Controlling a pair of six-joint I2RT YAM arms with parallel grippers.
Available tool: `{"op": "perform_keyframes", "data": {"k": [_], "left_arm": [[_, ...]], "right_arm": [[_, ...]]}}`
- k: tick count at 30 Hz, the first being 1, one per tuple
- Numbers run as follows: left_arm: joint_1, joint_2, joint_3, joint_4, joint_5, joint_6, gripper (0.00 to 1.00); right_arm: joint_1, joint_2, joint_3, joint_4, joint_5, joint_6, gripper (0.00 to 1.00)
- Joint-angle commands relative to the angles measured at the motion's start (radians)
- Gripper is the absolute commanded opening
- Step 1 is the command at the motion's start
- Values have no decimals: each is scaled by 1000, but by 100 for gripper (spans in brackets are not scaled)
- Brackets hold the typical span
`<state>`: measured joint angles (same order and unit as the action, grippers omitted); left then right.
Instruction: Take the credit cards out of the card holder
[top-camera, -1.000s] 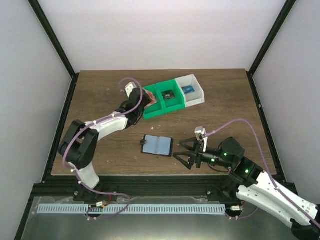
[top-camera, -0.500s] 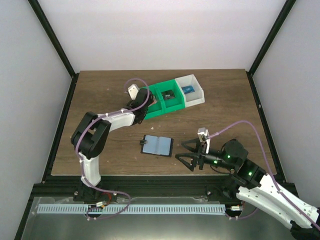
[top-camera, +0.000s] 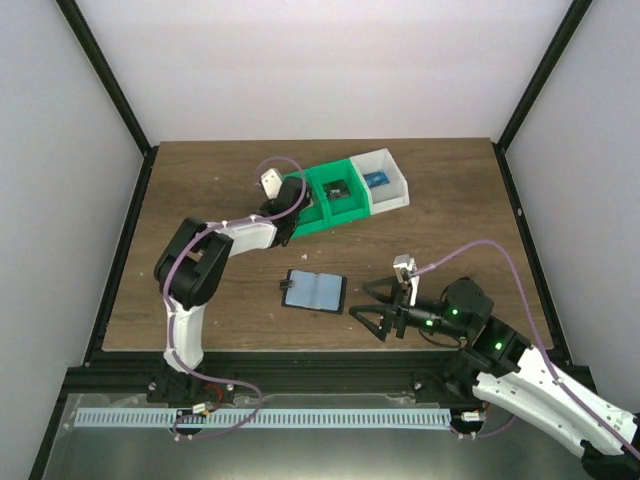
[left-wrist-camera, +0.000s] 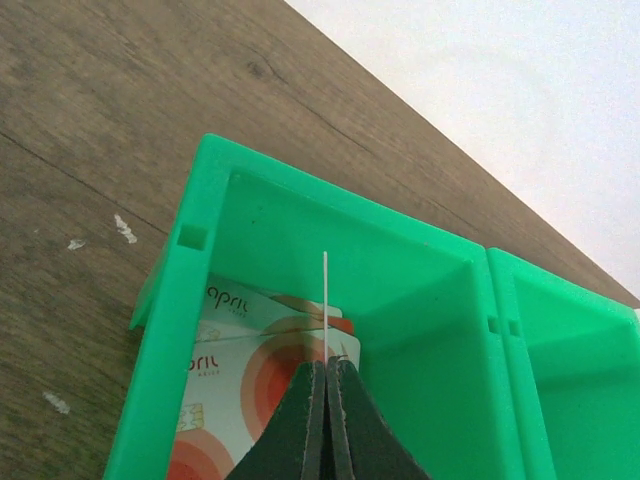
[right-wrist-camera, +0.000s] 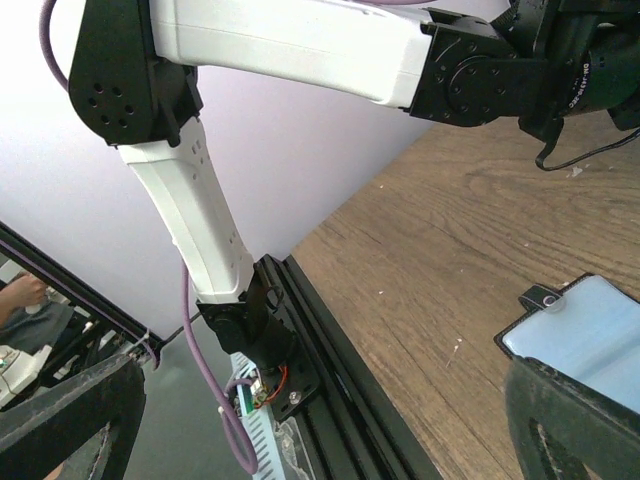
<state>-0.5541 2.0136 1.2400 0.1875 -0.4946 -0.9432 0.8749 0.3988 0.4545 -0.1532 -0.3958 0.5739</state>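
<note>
Our left gripper (left-wrist-camera: 326, 368) pinches a thin white-edged plastic credit card (left-wrist-camera: 325, 300) edge-on above the green plastic bin (left-wrist-camera: 290, 215), where white-and-orange cards (left-wrist-camera: 245, 345) lie flat, while the blue-grey, black-rimmed card holder (top-camera: 315, 291) lies open just left of our wide-spread right gripper (top-camera: 372, 306), the nearer arm.

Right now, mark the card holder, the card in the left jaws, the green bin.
card holder (top-camera: 315, 291): top external view, panel centre.
pinched card (left-wrist-camera: 326, 300): left wrist view, thin edge.
green bin (left-wrist-camera: 400, 290): left wrist view, inner back wall.
</note>
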Motion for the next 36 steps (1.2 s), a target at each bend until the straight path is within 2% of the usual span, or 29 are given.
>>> {"op": "perform_keyframes", "data": {"k": [1,11,18,32,36], "left_arm": [[5,34,40,34,-25,34,0],[5,76,77,11,-26,50,0],[5,76,82,-4,16,55,10],[5,52,109,-42,37,96,22],[5,42,115,-56,47,103,31]], "right_arm": [[7,3,8,-7,13,3,100],[7,13,13,-11,20,-2,100],[7,17,15,-16,24,0,100],[7,35,27,-3,21,8,100],[7,35,30,-5,22,11,100]]}}
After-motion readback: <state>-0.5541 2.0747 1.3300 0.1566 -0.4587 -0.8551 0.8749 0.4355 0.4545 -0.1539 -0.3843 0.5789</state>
